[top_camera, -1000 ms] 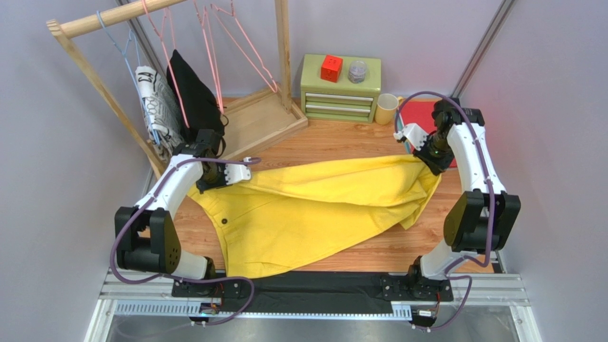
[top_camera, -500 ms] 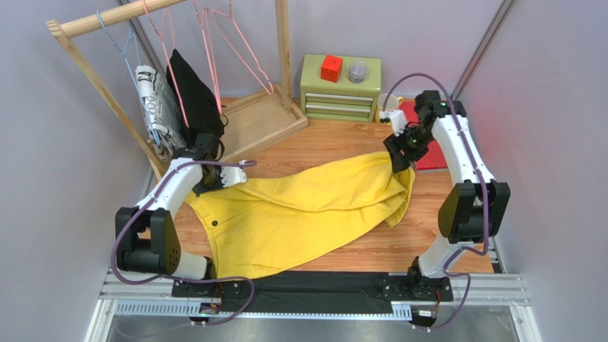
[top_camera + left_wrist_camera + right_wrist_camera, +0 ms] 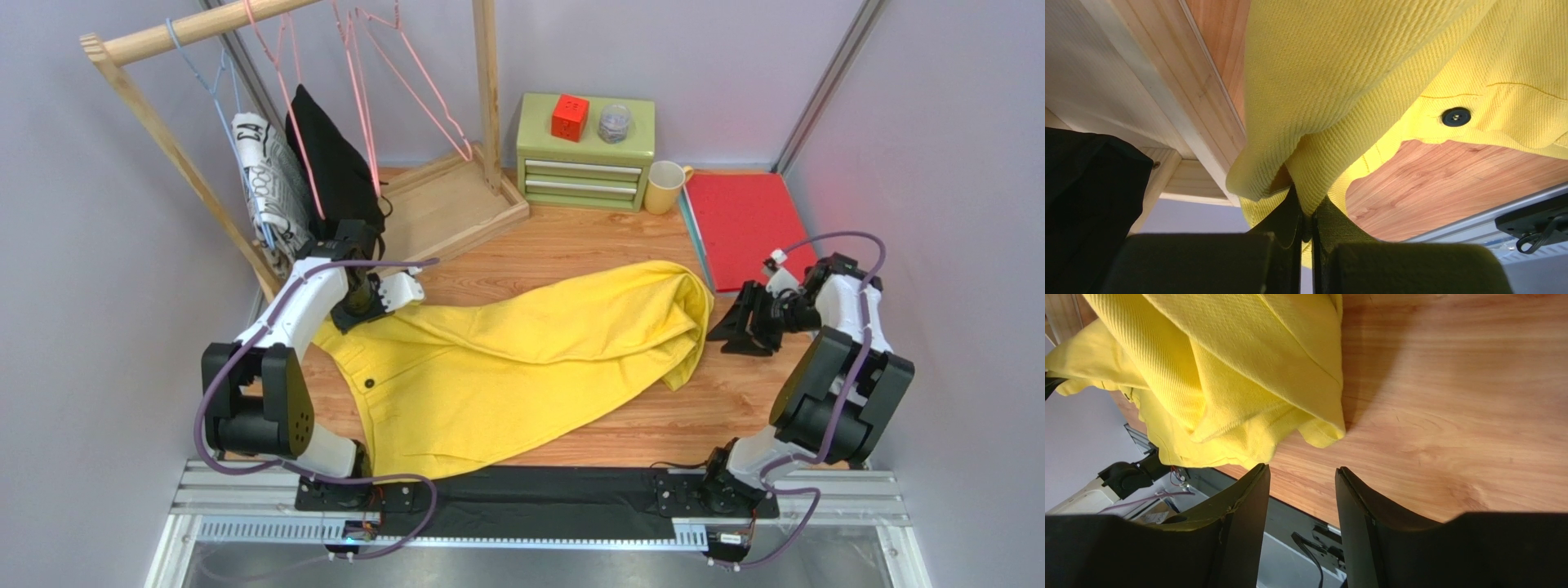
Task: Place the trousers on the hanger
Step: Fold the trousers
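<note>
The yellow trousers [image 3: 515, 368] lie spread across the wooden table, legs folded over at the right end. My left gripper [image 3: 353, 306] is shut on the trousers' waist edge [image 3: 1315, 159] at the left, near the rack's base. A black button [image 3: 1455, 116] shows on the waistband. My right gripper [image 3: 736, 331] is open and empty just right of the folded leg ends [image 3: 1247, 386], low over the table. Pink wire hangers [image 3: 405, 74] hang empty on the wooden rail at the back left.
The wooden rack [image 3: 172, 37] also holds a black garment [image 3: 331, 159] and a black-and-white patterned garment [image 3: 270, 184] on a light blue hanger. A green drawer box [image 3: 586, 165], a yellow mug [image 3: 665, 188] and a red folder [image 3: 742, 227] stand at the back right.
My right gripper carried the leg ends left, let go of them and drew back to the right, now open. The trousers' right end is folded over. My left gripper stayed shut on the waist.
</note>
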{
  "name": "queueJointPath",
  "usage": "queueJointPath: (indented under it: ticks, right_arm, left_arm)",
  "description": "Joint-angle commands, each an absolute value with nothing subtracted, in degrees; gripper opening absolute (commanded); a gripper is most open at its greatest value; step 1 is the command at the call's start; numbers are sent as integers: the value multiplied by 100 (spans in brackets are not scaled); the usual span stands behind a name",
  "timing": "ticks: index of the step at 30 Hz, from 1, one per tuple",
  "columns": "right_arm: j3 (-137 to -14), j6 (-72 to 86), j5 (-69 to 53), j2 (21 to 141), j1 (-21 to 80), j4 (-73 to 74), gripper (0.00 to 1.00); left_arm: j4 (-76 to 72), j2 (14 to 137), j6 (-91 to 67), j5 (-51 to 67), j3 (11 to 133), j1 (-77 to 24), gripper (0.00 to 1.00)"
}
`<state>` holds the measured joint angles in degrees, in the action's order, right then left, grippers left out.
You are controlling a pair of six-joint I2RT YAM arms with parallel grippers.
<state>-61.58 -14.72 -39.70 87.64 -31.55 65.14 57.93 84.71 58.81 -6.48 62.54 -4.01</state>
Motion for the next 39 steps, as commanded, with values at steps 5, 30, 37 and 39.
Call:
queueJointPath:
  ticks: [5, 30, 37, 39]
  right_arm:
    - [-6144, -1054, -3244, 9763, -2470, 6048, 31]
    - [-7749, -2265, -2031, 9687, -2302, 7003, 0]
    - [-8807, -4682, -635, 8465, -2839, 7910, 0]
    - [-8850, -5280, -432, 8202, -2830, 7884, 0]
  left_arm:
    - [5950, 8490, 5739, -431, 6557, -387, 0]
    - [5898, 8377, 5353, -62, 6689, -369, 0]
    - [5406, 7340, 5493, 343, 6021, -343, 0]
    - [5292, 7112, 5642, 317, 5846, -334, 0]
